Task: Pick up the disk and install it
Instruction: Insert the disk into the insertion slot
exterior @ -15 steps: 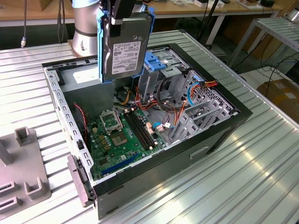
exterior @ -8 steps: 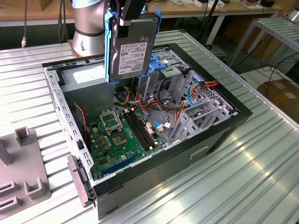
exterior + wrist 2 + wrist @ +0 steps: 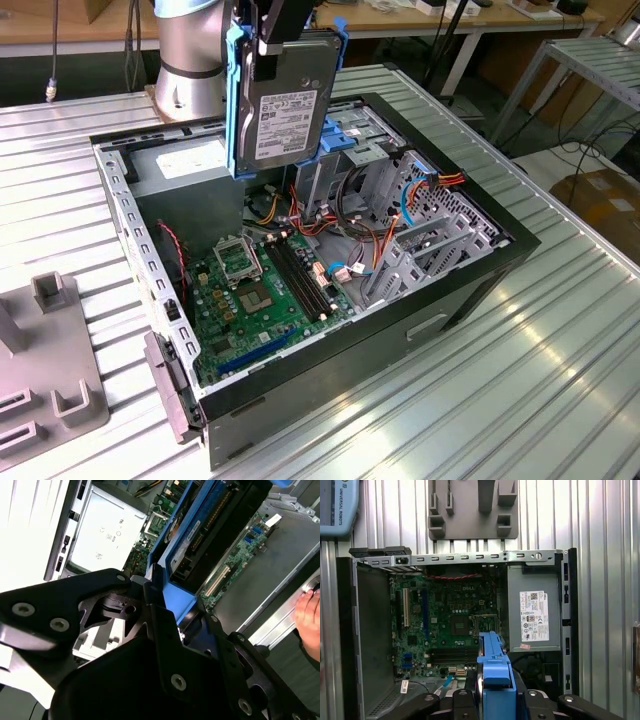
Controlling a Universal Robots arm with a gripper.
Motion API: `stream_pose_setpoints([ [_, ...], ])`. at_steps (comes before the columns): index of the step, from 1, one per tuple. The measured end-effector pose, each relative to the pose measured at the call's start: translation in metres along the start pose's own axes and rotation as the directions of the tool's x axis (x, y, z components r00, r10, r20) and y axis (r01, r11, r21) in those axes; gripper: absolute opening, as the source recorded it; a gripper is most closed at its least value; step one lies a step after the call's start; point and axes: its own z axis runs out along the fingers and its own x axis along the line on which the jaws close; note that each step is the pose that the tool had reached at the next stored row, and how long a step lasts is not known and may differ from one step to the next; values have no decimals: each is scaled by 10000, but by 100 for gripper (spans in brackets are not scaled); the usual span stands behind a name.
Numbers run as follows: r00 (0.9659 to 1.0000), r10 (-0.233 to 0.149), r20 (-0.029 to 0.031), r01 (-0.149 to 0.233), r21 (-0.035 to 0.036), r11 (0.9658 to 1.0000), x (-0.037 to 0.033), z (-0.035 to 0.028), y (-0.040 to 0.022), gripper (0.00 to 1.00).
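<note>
On my slatted metal tabletop [image 3: 540, 350] the open computer case [image 3: 340, 378] lies with its motherboard [image 3: 255, 290] exposed. Pickup looks done: the disk [image 3: 287, 105] hangs upright above the case, near the drive cage [image 3: 335, 170], not yet seated. The gripper [image 3: 272, 40] pinches its blue-railed top edge.

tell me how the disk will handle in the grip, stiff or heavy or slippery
Likely stiff: the disk is a flat metal-faced slab. Probably heavy for its size. Its smooth blue plastic rails might slip in the gripper.
</note>
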Motion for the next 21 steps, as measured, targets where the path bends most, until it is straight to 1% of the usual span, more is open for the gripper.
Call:
stream_pose_setpoints([
  [3, 10000, 0, -3, 0, 0, 10000, 6, 0, 0, 37],
  [5, 10000, 0, -3, 0, 18, 10000, 24, 0, -1, 37],
  [7, 10000, 1, -5, -1, 18, 10000, 51, 3, -3, 37],
  [9, 10000, 1, -8, -1, 19, 10000, 108, 9, -6, 37],
  [11, 10000, 1, -13, -1, 20, 10000, 216, 26, -14, 37],
  [16, 10000, 1, -11, -1, 20, 10000, 395, 52, -44, 37],
  [17, 10000, 0, -12, 0, 21, 10000, 417, 56, -49, 37],
  [21, 10000, 1, -55, -1, 21, 10000, 498, 74, -69, 37],
])
